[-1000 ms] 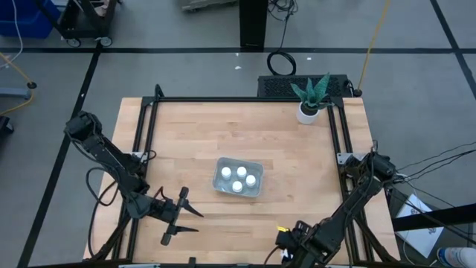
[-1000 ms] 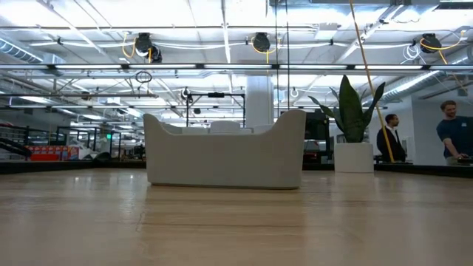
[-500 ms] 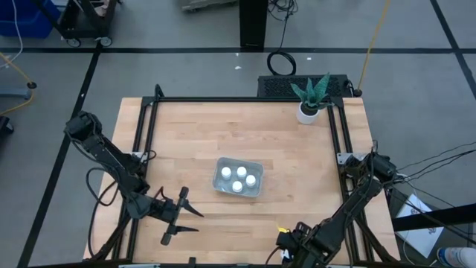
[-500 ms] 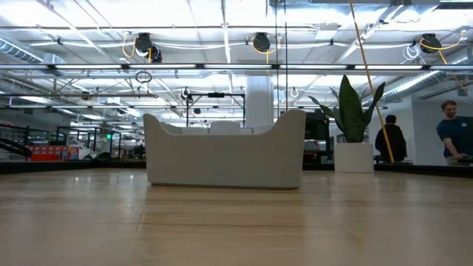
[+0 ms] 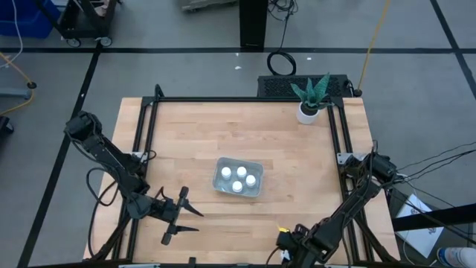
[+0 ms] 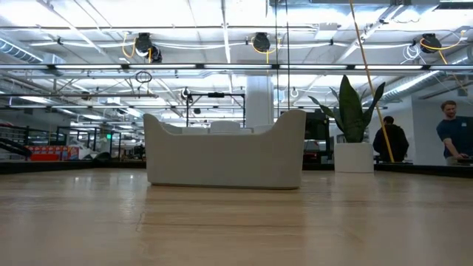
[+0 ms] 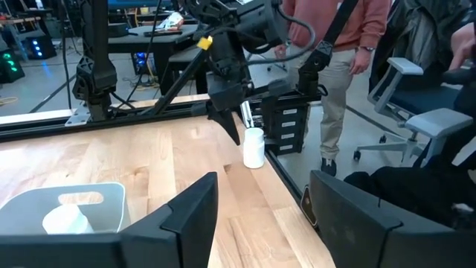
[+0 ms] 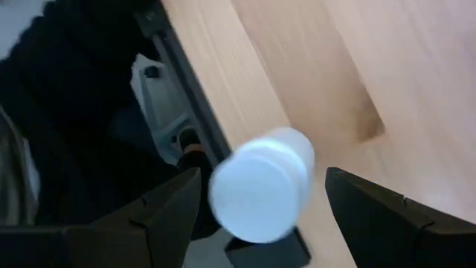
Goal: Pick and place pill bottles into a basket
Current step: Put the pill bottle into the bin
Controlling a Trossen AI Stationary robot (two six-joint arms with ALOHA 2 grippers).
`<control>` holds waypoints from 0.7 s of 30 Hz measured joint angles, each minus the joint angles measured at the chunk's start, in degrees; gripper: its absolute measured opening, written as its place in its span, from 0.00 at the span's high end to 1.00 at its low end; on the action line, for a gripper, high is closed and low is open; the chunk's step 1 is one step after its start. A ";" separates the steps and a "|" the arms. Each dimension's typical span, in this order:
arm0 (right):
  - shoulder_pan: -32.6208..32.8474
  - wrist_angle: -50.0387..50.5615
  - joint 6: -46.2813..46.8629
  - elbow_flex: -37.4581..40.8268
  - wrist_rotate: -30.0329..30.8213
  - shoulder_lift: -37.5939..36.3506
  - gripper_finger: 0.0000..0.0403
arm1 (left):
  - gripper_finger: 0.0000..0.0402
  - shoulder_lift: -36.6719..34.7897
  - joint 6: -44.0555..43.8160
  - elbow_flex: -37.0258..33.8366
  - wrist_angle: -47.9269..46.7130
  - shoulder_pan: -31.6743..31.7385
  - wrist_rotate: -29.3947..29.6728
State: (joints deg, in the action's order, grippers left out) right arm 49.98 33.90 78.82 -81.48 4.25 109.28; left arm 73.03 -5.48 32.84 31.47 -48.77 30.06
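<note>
Four smooth white cylindrical pill bottles (image 5: 238,178) fill the translucent rounded basket (image 5: 255,190).

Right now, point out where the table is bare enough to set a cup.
Bare: the far-left corner beyond the basket, the band between basket and plant pot, and the strip right of the basket. Crowded: the near edge, with the left hand, the right hand and a pill bottle.

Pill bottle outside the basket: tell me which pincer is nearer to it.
Right. The right pincer straddles the pill bottle, open fingers either side; the left pincer hangs open far across the table.
</note>
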 joint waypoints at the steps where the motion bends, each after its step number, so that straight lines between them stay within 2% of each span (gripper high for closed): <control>1: 0.02 0.12 0.24 0.38 -0.02 0.00 0.30 | 0.46 0.00 0.00 0.00 0.02 0.00 -0.01; 8: 0.39 0.12 -0.27 0.84 0.08 0.01 0.34 | 0.46 0.00 0.01 0.00 0.03 0.00 0.01; 21: 0.32 0.17 -1.98 0.84 1.69 0.00 0.51 | 0.45 0.00 -0.03 0.00 0.04 0.00 -0.01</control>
State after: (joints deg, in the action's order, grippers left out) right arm 50.30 34.06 76.84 -80.64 5.93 109.28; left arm 73.03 -5.50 32.84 31.51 -48.77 30.05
